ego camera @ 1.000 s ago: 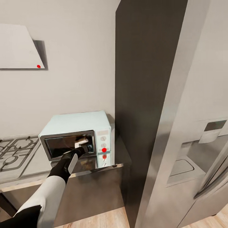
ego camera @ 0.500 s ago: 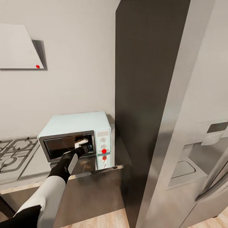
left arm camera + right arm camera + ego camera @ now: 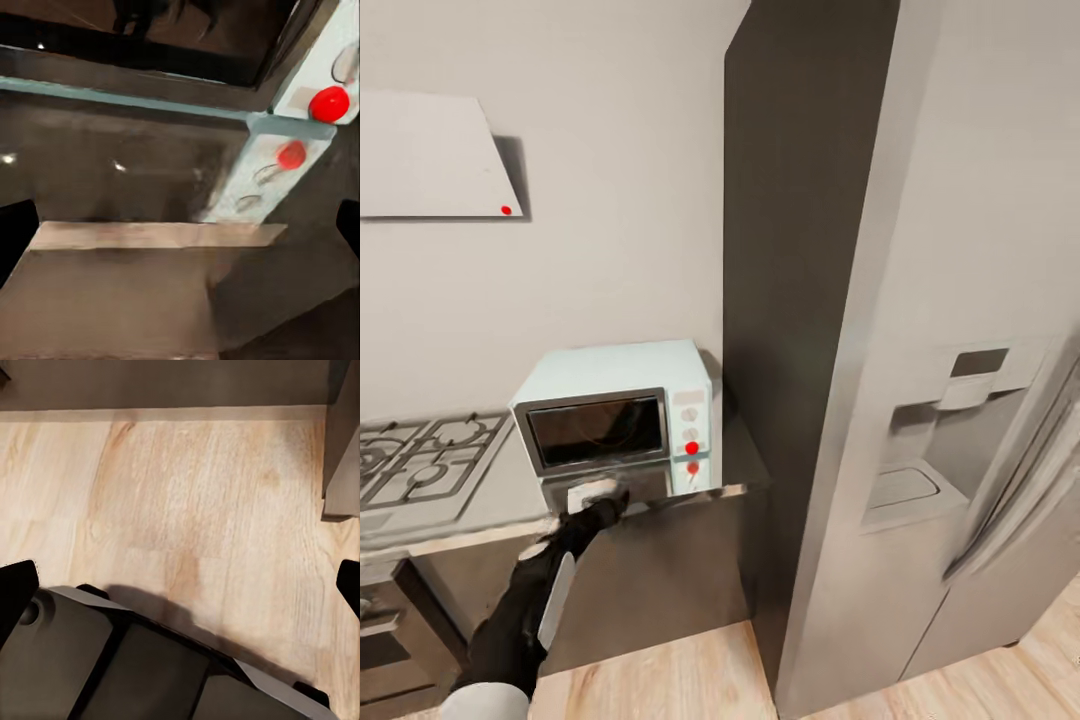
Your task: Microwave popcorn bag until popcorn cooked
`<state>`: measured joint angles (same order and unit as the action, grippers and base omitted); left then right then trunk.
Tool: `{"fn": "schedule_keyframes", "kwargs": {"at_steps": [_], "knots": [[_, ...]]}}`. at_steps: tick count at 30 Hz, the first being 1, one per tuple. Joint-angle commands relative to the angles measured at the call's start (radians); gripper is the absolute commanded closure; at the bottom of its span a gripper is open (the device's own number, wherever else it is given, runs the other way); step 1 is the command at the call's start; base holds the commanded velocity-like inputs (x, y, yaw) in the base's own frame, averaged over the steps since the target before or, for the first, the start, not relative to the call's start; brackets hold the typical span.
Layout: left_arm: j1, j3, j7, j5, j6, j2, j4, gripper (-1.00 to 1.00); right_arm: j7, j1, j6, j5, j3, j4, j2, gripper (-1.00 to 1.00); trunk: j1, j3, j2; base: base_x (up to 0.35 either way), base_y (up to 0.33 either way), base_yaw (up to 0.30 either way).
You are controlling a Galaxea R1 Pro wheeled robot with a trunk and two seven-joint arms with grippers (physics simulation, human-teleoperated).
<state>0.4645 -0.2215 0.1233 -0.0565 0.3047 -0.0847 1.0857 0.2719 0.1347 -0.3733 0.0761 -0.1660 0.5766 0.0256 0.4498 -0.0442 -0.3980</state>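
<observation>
The pale blue microwave [image 3: 615,415] stands on the grey steel countertop [image 3: 735,470], its dark-framed glass door shut and a red light [image 3: 691,447] glowing on its side panel. My left gripper [image 3: 598,494] hovers at the counter's front edge, just below the door, open with nothing between its fingers. The left wrist view shows the door's lower edge, the red light [image 3: 330,103] and its reflection in the countertop [image 3: 112,172]. My right gripper [image 3: 180,585] hangs open over the wooden floor. The popcorn bag is hidden.
A tall dark panel [image 3: 800,250] and a steel fridge [image 3: 970,400] with a dispenser rise right of the microwave. A gas hob [image 3: 420,465] lies to its left, with a hood [image 3: 425,155] on the wall above. The robot's base [image 3: 112,667] shows over the floor.
My left gripper has drawn back and down from the right side of the microwave door to the counter's front edge. The camera has also shifted.
</observation>
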Motion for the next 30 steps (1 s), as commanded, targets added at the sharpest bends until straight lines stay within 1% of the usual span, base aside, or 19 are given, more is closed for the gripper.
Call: {"fn": "schedule_keyframes", "kwargs": {"at_steps": [1, 3, 6, 7, 10, 11, 12, 14, 15, 16, 17, 18, 20, 22, 23, 24, 26, 27, 30], "knots": [[-0.159, -0.005, 0.057, -0.006, 0.014, 0.004, 0.188, -1.00, 0.001, 0.000, -0.003, 0.008, 0.002, 0.005, -0.001, -1.00, 0.000, -0.002, -0.002, -0.350, 0.000, 0.000], [-0.289, -0.012, 0.075, -0.007, 0.016, 0.012, 0.292, -1.00, 0.001, 0.000, -0.004, 0.008, 0.001, 0.007, -0.001, -1.00, 0.000, -0.002, -0.002, -0.350, 0.000, 0.000], [-0.510, -0.023, 0.092, -0.007, 0.004, 0.025, 0.373, -1.00, 0.002, 0.000, -0.003, 0.009, 0.001, 0.012, -0.001, -1.00, 0.000, -0.002, -0.002, -0.294, 0.000, 0.000], [-0.603, -0.058, 0.125, -0.008, 0.002, 0.024, 0.383, -1.00, 0.004, -0.001, 0.000, 0.010, 0.000, 0.030, 0.000, -1.00, 0.000, -0.002, -0.002, -0.093, 0.000, 0.000], [-0.718, -0.151, 0.210, -0.009, 0.000, 0.017, 0.386, -1.00, 0.005, -0.002, 0.029, 0.011, -0.012, 0.134, 0.004, -1.00, 0.000, -0.002, -0.002, -0.041, 0.000, 0.000], [-0.761, -0.212, 0.274, -0.009, -0.001, 0.010, 0.381, -1.00, 0.004, -0.002, 0.142, 0.012, -0.036, 0.270, 0.008, -1.00, 0.000, -0.002, -0.002, -0.010, 0.000, 0.000], [-0.776, -0.242, 0.302, -0.009, -0.004, 0.007, 0.375, -1.00, 0.000, -0.005, 0.279, 0.013, -0.055, 0.400, 0.009, -1.00, 0.000, -0.002, -0.002, -0.005, 0.000, 0.000], [-0.785, -0.263, 0.319, -0.009, -0.033, 0.005, 0.348, -1.00, -0.012, -0.020, 0.465, 0.014, -0.081, 0.587, 0.013, -1.00, 0.000, -0.002, -0.002, -0.003, 0.000, 0.000], [-0.785, -0.272, 0.324, -0.010, -0.098, 0.004, 0.289, -1.00, -0.035, -0.068, 0.621, 0.015, -0.111, 0.731, 0.032, -1.00, 0.000, -0.002, -0.002, 0.000, 0.000, 0.000], [-0.779, -0.274, 0.325, -0.010, -0.155, 0.005, 0.226, -1.00, -0.059, -0.144, 0.716, 0.016, -0.137, 0.773, 0.052, -1.00, 0.000, -0.002, -0.002, 0.000, 0.000, 0.000], [-0.769, -0.274, 0.325, -0.009, -0.205, 0.005, 0.164, -1.00, -0.087, -0.239, 0.785, 0.018, -0.160, 0.761, 0.071, -1.00, 0.000, -0.002, -0.002, 0.000, 0.000, 0.000], [-0.764, -0.276, 0.326, -0.009, -0.229, 0.006, 0.132, -1.00, -0.105, -0.310, 0.818, 0.017, -0.171, 0.728, 0.084, -1.00, 0.000, -0.002, -0.002, 0.000, 0.000, 0.000], [-0.758, -0.279, 0.326, -0.009, -0.259, 0.008, 0.089, -1.00, -0.141, -0.495, 0.858, 0.012, -0.183, 0.586, 0.129, -1.00, 0.000, -0.002, -0.002, 0.000, 0.000, 0.000], [-0.755, -0.277, 0.326, -0.010, -0.268, 0.011, 0.076, -1.00, -0.156, -0.629, 0.867, 0.003, -0.187, 0.447, 0.149, -1.00, 0.000, -0.002, -0.002, 0.000, 0.000, 0.000], [-0.754, -0.276, 0.325, -0.010, -0.272, 0.012, 0.070, -1.00, -0.162, -0.754, 0.869, -0.047, -0.188, 0.324, 0.149, -1.00, 0.000, -0.002, -0.002, 0.000, 0.000, 0.000], [-0.754, -0.278, 0.326, -0.011, -0.273, 0.012, 0.068, -1.00, -0.168, -0.862, 0.868, -0.134, -0.188, 0.234, 0.149, -1.00, 0.000, -0.002, -0.002, 0.000, 0.000, 0.000], [-0.754, -0.278, 0.327, -0.012, -0.274, 0.012, 0.067, -1.00, -0.183, -0.956, 0.868, -0.208, -0.189, 0.157, 0.149, -1.00, 0.000, -0.002, -0.002, 0.000, 0.000, 0.000], [-0.753, -0.278, 0.327, -0.012, -0.274, 0.012, 0.067, -1.00, -0.196, -0.996, 0.867, -0.229, -0.190, 0.123, 0.149, -1.00, 0.000, -0.002, -0.002, 0.000, 0.000, 0.000], [-0.754, -0.276, 0.329, -0.013, -0.274, 0.011, 0.066, -1.00, -0.239, -1.070, 0.832, -0.261, -0.192, 0.032, 0.149, -1.00, 0.000, -0.002, -0.002, 0.000, 0.000, 0.000]]}}
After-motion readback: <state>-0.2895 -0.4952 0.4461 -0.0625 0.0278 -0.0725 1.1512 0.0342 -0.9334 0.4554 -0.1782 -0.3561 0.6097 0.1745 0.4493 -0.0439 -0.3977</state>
